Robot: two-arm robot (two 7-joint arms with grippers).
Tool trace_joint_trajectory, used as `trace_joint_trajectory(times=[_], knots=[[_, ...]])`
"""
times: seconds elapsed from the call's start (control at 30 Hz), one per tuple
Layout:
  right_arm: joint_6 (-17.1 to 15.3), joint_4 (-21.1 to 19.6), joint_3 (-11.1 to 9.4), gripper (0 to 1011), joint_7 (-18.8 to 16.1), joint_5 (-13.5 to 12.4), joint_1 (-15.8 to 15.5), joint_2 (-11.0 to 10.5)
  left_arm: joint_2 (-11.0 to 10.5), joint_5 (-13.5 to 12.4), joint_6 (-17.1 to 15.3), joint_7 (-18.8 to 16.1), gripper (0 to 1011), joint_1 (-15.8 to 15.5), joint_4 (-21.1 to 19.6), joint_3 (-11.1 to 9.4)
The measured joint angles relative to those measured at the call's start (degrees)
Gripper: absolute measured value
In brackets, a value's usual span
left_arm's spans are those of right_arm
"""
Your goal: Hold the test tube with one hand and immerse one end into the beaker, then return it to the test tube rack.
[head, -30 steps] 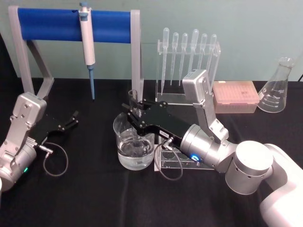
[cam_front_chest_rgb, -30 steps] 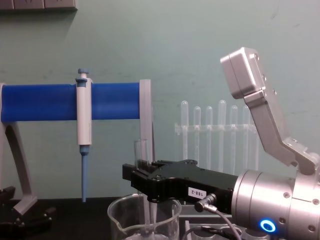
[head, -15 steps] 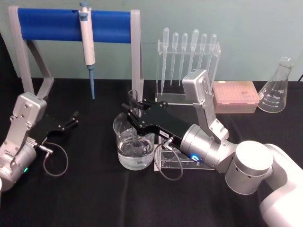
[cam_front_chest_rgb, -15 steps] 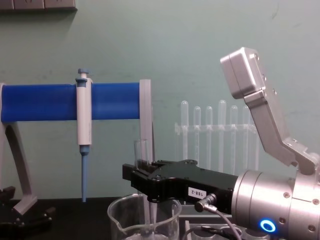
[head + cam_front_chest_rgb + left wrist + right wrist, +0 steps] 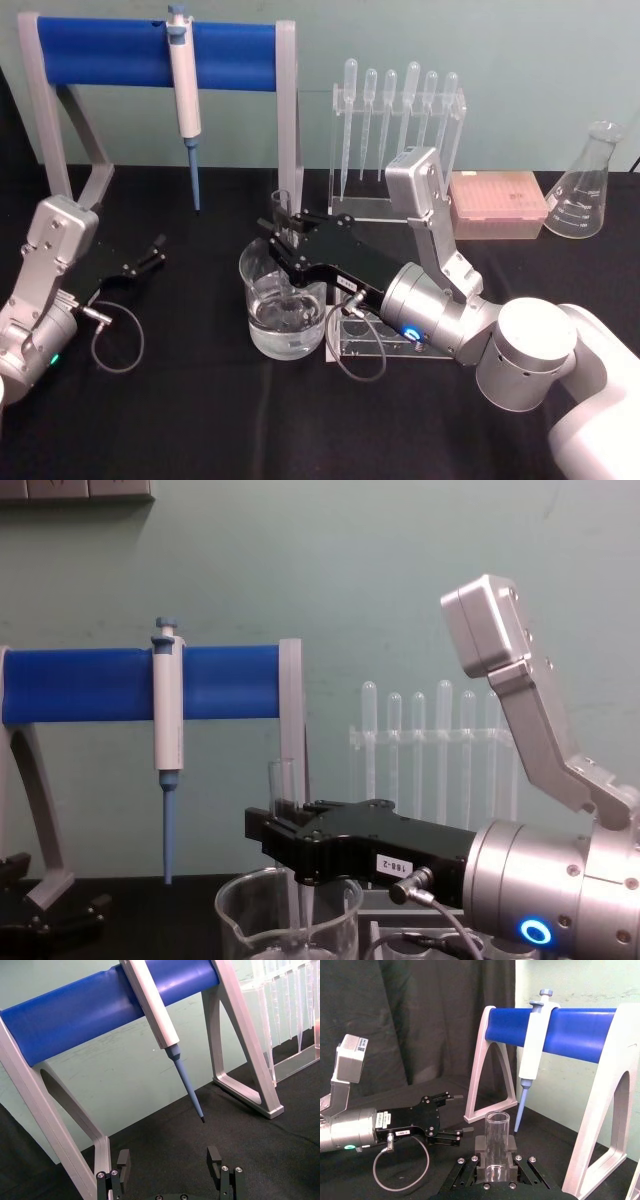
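Note:
My right gripper is shut on the test tube, a clear glass tube held upright over the beaker. In the chest view the test tube passes through the black jaws of the right gripper, and its lower part drops below the rim of the beaker. The tube's bottom end is hidden. The beaker holds some water. In the right wrist view the test tube stands clamped between the fingers. My left gripper rests open on the table at the left, away from the glassware.
A blue-barred stand carries a hanging pipette behind the beaker. A rack of plastic pipettes, a pink tip box and a conical flask stand at the back right. A clear acrylic rack lies beside the beaker.

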State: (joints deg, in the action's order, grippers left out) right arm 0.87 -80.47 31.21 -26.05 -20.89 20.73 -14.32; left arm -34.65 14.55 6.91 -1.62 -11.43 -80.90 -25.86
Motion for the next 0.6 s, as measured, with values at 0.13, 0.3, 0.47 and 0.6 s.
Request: trace_joint_trajectory(times=[0.13, 0.3, 0.47, 0.6], knots=[[0.0, 0.0, 0.0, 230, 0.0, 0.0, 0.0, 0.0, 0.0, 0.0, 0.0, 0.0, 1000, 0.0, 0.0, 0.0], [0.0, 0.0, 0.0, 230, 0.0, 0.0, 0.0, 0.0, 0.0, 0.0, 0.0, 0.0, 1000, 0.0, 0.0, 0.0], [0.0, 0.0, 0.0, 230, 0.0, 0.0, 0.0, 0.0, 0.0, 0.0, 0.0, 0.0, 1000, 0.0, 0.0, 0.0], [0.0, 0.0, 0.0, 230, 0.0, 0.0, 0.0, 0.0, 0.0, 0.0, 0.0, 0.0, 1000, 0.0, 0.0, 0.0]])
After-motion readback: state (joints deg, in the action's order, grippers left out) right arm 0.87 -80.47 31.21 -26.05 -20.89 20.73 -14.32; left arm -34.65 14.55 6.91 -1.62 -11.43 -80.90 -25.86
